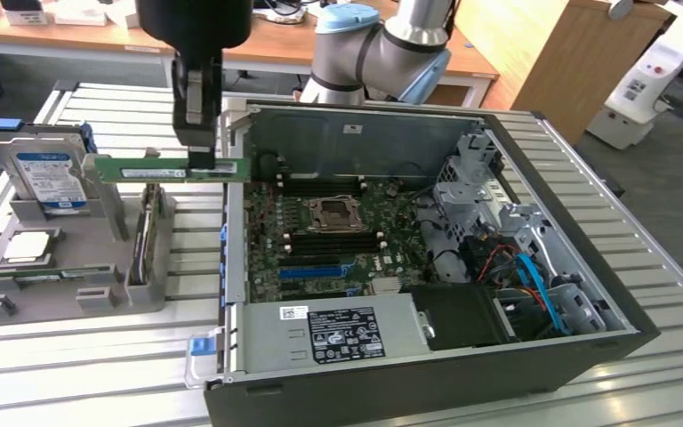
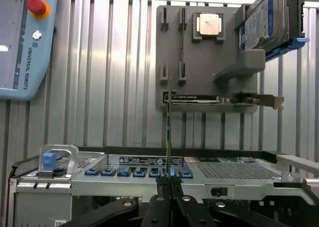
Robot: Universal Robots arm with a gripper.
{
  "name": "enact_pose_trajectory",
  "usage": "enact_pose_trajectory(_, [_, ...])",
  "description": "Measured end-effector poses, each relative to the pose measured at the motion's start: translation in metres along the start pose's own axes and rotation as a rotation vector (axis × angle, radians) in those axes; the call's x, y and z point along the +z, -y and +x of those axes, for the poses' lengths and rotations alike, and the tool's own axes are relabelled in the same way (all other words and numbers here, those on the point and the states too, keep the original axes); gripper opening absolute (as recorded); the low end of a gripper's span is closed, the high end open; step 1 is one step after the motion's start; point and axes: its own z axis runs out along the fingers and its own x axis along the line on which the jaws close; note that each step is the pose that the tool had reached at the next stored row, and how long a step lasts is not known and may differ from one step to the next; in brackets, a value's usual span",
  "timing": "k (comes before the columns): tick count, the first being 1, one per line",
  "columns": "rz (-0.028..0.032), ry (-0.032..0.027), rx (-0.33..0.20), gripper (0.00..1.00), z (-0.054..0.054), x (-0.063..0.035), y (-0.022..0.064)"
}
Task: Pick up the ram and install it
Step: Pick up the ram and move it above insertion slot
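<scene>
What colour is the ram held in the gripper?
The ram is green with a white label; the exterior view shows it best.

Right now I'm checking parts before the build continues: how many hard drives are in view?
1. The blue-labelled hard drive stands on edge in the grey tray at the exterior view's left, outside the computer case. More may be hidden inside the case's bays.

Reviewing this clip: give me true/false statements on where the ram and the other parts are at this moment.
1. The gripper is shut on the ram. True.
2. The ram is seated in the motherboard. False: it is held in the air, level, not plugged in.
3. The hard drive stands upright in the grey holder. True.
4. The CPU chip lies inside the computer case. False: it lies on the grey holder.
</scene>
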Motion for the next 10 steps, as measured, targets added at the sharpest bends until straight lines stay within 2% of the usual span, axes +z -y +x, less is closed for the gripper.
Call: enact_pose_trajectory(10, [0.0, 0.0001, 0.0, 0.12, 0.0, -0.0009, 0.0203])
